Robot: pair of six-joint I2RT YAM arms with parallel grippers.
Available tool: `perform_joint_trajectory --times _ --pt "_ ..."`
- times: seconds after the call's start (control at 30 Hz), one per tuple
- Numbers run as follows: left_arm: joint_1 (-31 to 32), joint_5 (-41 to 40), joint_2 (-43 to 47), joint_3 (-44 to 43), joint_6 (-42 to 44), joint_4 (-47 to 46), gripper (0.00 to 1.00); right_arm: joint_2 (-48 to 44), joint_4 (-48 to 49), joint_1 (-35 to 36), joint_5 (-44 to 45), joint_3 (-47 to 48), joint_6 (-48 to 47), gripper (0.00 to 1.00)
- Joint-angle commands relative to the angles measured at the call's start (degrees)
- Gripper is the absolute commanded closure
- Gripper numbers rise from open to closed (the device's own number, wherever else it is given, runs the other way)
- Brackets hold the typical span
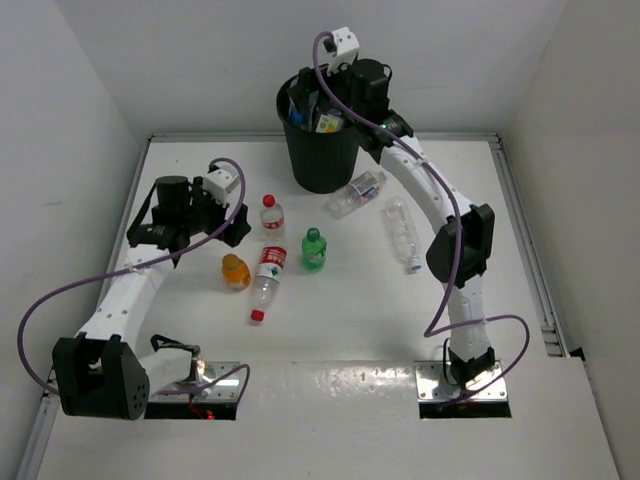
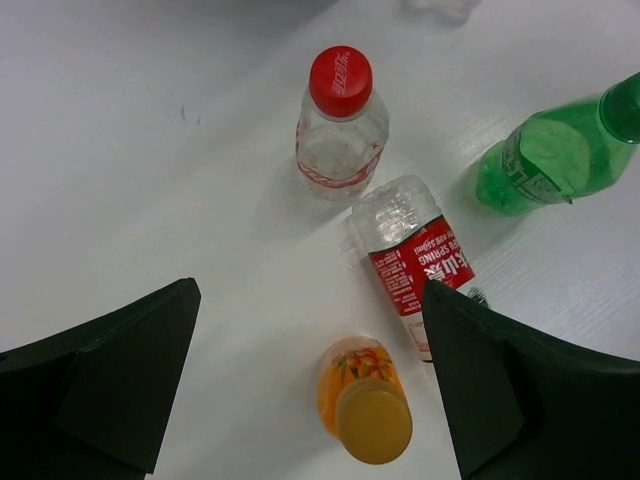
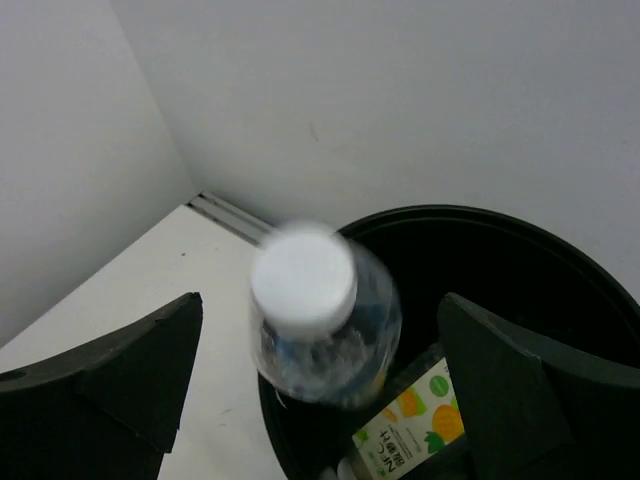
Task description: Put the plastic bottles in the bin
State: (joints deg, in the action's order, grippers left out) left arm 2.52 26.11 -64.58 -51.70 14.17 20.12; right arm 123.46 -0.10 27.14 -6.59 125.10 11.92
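While the left claw (image 2: 310, 300) hangs over the left side of the table (image 1: 340, 330), its fingers (image 2: 110, 370) stand wide apart and hold nothing. Its wrist camera shows four bottles below. The orange bottle (image 2: 362, 402) stands nearest. Just beyond it the red-label bottle (image 2: 415, 265) lies on its side. The red-cap bottle (image 2: 340, 125) stands upright farther off, and the green bottle (image 2: 550, 160) is to the right. This view misses everything farther right.

The top camera adds two more bottles on their sides. A blue-cap bottle (image 1: 402, 234) lies right of the green one, and a clear bottle (image 1: 356, 194) lies just beside the foot of the bin (image 1: 320, 160). The bin stands at the far middle of the table.

The right claw (image 3: 320, 300) hovers over the bin, its fingers (image 3: 520, 400) also spread. Its wrist camera shows a blurred white-cap bottle (image 3: 320, 320) between them, touching neither and above the bin's left rim. A yellow-label bottle (image 3: 410, 420) lies inside. From above, the wrist hides part of the white-cap bottle.
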Motion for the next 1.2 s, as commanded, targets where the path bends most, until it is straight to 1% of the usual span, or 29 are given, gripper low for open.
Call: perform_joint_trajectory --times 0.0,0.03,0.17,0.23,0.3,0.37,0.4,0.47,0.5,0.57,0.63,0.77,0.93,0.97,1.03,1.1,1.13,1.17 --pt "-0.68 2.18 -1.86 1.68 -0.03 -6.04 0.0 -1.9 2.91 1.08 4.56 1.2 -0.85 0.0" --pt "-0.68 2.19 -1.87 1.69 -0.02 -6.84 0.0 -1.91 3.08 1.16 4.57 1.29 -0.85 0.0" --pt "-0.16 2.89 -6.78 1.08 -0.02 -10.27 0.0 -3.83 2.47 1.08 4.83 1.47 -1.2 0.0" --pt "-0.15 3.51 -10.28 0.47 -1.34 -13.15 0.0 -7.26 1.77 0.55 4.83 0.5 -0.94 0.0" --pt "0.38 4.47 -12.58 -0.15 -2.22 -15.45 0.0 -11.55 1.24 -0.5 4.83 -3.09 -0.5 0.0" --pt "1.07 4.48 -16.0 -1.55 -2.75 -18.61 0.0 -13.93 0.28 -1.64 4.39 -5.82 -0.15 0.0" --pt "1.69 4.48 -17.06 -1.56 -3.27 -19.5 0.0 -17.17 -2.25 -2.6 4.04 -8.44 0.55 0.0" --pt "2.48 4.48 -20.3 -3.31 -3.28 -22.04 0.0 -20.52 -4.63 -4.01 3.51 -10.22 0.56 0.0" --pt "2.49 4.48 -21.46 -3.93 -3.28 -22.57 0.0 -21.84 -5.0 -5.15 2.99 -13.44 0.47 0.0" --pt "3.1 4.48 -23.57 -5.77 -3.89 -24.77 0.0 -25.97 -7.19 -6.47 2.9 -15.4 -0.92 0.0" --pt "3.72 6.4 -26.21 -7.44 -5.47 -26.53 0.0 -29.23 -8.51 -7.88 3.42 -18.3 -1.37 0.0" --pt "4.95 8.52 -30.78 -11.13 -5.47 -27.68 0.0 -32.66 -12.9 -10.17 4.13 -22.0 -2.34 0.0" --pt "6.08 11.59 -34.56 -13.59 -4.95 -27.68 0.0 -35.92 -15.02 -12.81 4.66 -24.55 -2.96 0.0" --pt "6.09 11.6 -35.43 -14.3 -4.95 -27.68 0.03 -36.7 -15.11 -13.33 4.74 -25.16 -2.96 0.0" --pt "6.09 12.65 -36.31 -15.09 -4.95 -27.68 0.19 -37.5 -15.37 -13.69 4.74 -26.92 -3.57 0.0" --pt "6.09 14.23 -37.37 -16.32 -4.95 -26.45 0.37 -38.38 -15.37 -13.69 4.83 -28.23 -3.93 0.0" --pt "6.09 15.1 -37.38 -16.32 -5.47 -26.45 0.53 -39.08 -15.54 -14.04 4.83 -28.68 -4.19 0.0" --pt "6.09 16.77 -37.38 -17.72 -5.47 -25.75 0.6 -39.17 -15.63 -14.13 4.83 -29.29 -4.1 0.0"
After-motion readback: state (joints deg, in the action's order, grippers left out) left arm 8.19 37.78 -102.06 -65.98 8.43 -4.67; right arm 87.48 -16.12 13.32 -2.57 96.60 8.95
